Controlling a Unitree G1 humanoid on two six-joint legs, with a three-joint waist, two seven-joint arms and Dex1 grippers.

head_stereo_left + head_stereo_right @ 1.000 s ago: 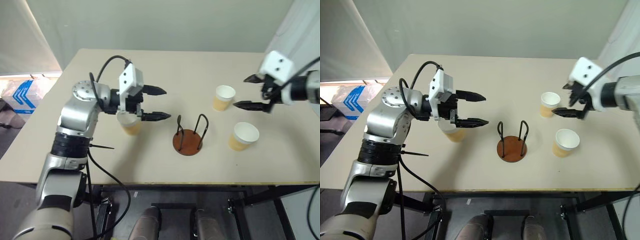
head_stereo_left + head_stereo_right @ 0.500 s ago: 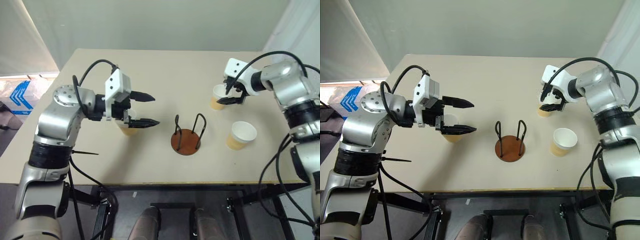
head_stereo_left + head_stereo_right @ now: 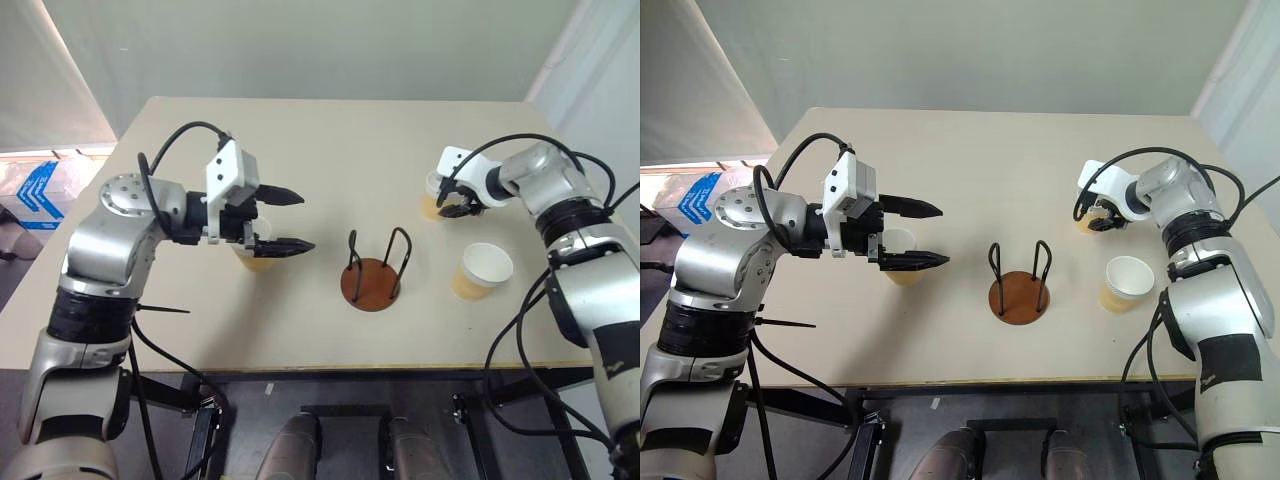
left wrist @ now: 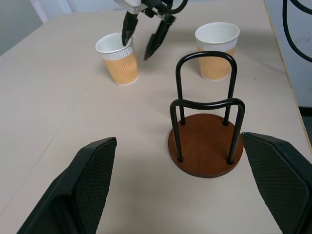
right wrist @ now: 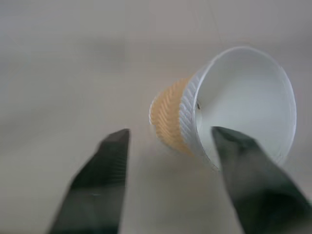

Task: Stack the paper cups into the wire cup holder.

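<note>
Left gripper [image 3: 292,218]: fingers spread wide, nothing between them, pointing toward the wire cup holder [image 3: 372,270]. 1 paper cup [image 3: 901,254] upright on the worktop [image 3: 330,150], directly beneath the left gripper and partly hidden by it, clear of both fingers.

Wire cup holder: upright on the worktop ahead of the left gripper fingertips, between the 2 grippers, round reddish-brown base flat, 2 black wire arches vertical, no cup inside. In the left wrist view, holder [image 4: 207,131] right of centre between the 2 spread black fingers [image 4: 80,190] and well beyond them.

Right gripper [image 3: 449,193]: lowered at the far paper cup [image 3: 431,205], fingers part-open and straddling the rim. In the left wrist view, 1 finger of the right gripper [image 4: 146,34] at the cup's inner rim side, the other just outside the wall of the cup [image 4: 118,59]. Cup upright on the worktop. Contact between fingers and cup wall: cannot tell. In the right wrist view, cup [image 5: 229,107] ahead of the 2 fingers, 1 dark finger [image 5: 95,180] off to the side of the tan wall, the other overlapping the rim.

Third paper cup [image 3: 483,271]: upright on the worktop, near the right gripper on the robot side, well apart from the holder, untouched.
</note>
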